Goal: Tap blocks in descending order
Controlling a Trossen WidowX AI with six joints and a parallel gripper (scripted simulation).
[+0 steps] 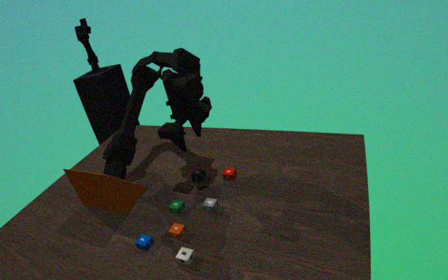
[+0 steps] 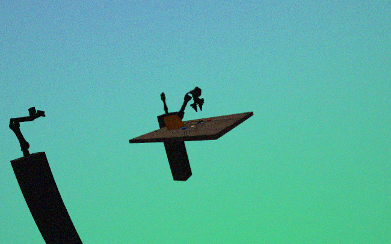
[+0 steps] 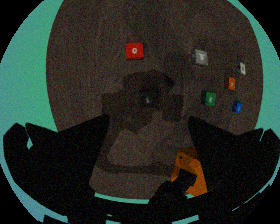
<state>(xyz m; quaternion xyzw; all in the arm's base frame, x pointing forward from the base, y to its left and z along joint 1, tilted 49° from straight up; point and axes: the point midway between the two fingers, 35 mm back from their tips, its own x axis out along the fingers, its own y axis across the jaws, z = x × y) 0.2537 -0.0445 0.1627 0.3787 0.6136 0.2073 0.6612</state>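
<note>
My gripper (image 1: pixel 191 143) (image 2: pixel 198 110) (image 3: pixel 149 119) is open and empty, high above the black block (image 1: pixel 198 174) (image 3: pixel 148 100), which lies in its shadow. The red block (image 1: pixel 229 174) (image 2: pixel 209 119) (image 3: pixel 135 50) shows a 0 and lies beyond the black one. The grey block (image 1: pixel 210 205) (image 3: pixel 200 57) and green block (image 1: pixel 176 207) (image 3: pixel 209 98) lie nearer the top camera. The orange block (image 1: pixel 176 230) (image 3: pixel 230 83), blue block (image 1: pixel 145 242) (image 2: pixel 184 127) (image 3: pixel 237 107) and white block (image 1: pixel 185 256) (image 3: pixel 242 68) are nearest. White reads 8, blue seems 7; other digits are unclear.
An orange panel (image 1: pixel 106 191) (image 2: pixel 173 122) (image 3: pixel 195 172) stands tilted beside the arm's base on the wooden table (image 1: pixel 305 222) (image 2: pixel 148 137). A dark pedestal with another arm stands behind the table. A further arm on a pedestal (image 2: pixel 36 187) stands far left in the exterior view.
</note>
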